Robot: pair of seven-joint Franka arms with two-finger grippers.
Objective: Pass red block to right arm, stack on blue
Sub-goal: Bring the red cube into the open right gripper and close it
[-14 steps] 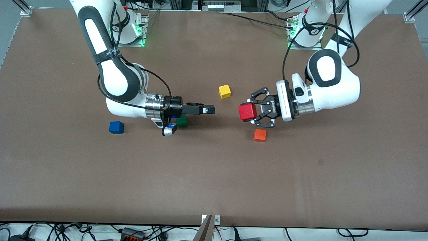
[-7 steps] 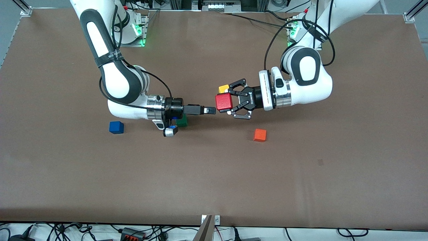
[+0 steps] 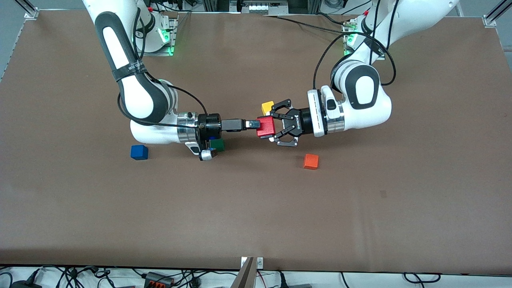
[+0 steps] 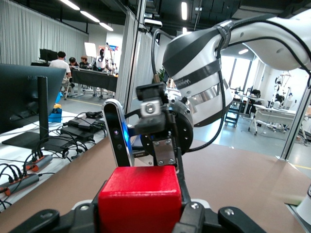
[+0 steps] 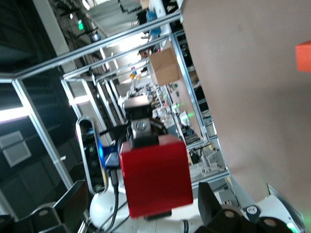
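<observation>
The red block (image 3: 265,127) is up in the air over the table's middle, clamped in my left gripper (image 3: 270,128), a wide black claw that is shut on it. It shows at the bottom of the left wrist view (image 4: 141,199). My right gripper (image 3: 251,124), slim and black, meets the block from the right arm's end. In the right wrist view the block (image 5: 155,177) sits between its fingers (image 5: 206,201) with gaps on both sides, so this gripper is open. The blue cube (image 3: 139,152) lies on the table toward the right arm's end, beside the right forearm.
A green cube (image 3: 218,145) lies partly hidden under my right wrist. A yellow cube (image 3: 267,107) sits just farther from the front camera than the red block. An orange cube (image 3: 311,161) lies nearer that camera, below my left gripper, and shows in the right wrist view (image 5: 303,56).
My left gripper has carried the red block toward the right arm's end until it reached the right gripper's fingers. The right gripper has edged toward it and now stands around the block.
</observation>
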